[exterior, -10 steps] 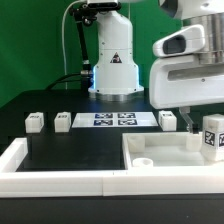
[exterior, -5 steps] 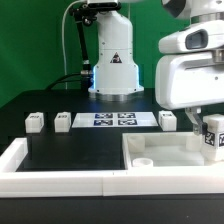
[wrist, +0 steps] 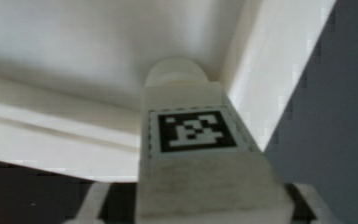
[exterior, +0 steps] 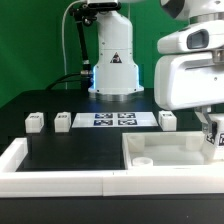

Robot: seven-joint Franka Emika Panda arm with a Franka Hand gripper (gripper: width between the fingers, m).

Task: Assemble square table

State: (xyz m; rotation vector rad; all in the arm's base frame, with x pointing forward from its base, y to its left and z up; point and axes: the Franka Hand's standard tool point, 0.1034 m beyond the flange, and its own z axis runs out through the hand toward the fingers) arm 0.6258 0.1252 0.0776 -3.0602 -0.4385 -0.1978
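The square table's white slab (exterior: 160,150) lies at the front of the exterior view's right, a round hole showing near its corner. My gripper (exterior: 212,137) has come down at the slab's right edge, where a tagged white leg (exterior: 215,139) is partly hidden behind it. In the wrist view that leg (wrist: 194,130) fills the middle with its tag facing the camera, and the slab (wrist: 87,60) lies behind it. My gripper (wrist: 195,215) is shut on the leg, one finger (wrist: 98,205) at each flank. Three more legs (exterior: 34,121) (exterior: 63,120) (exterior: 167,119) stand in a row further back.
The marker board (exterior: 110,119) lies between the back legs, in front of the arm's white base (exterior: 113,70). A long white rim (exterior: 20,155) borders the black work surface along the front and the exterior view's left.
My gripper has stayed at the same height over the leg at the slab's right edge and its fingers have drawn in around it. More of the leg is now hidden behind the hand.
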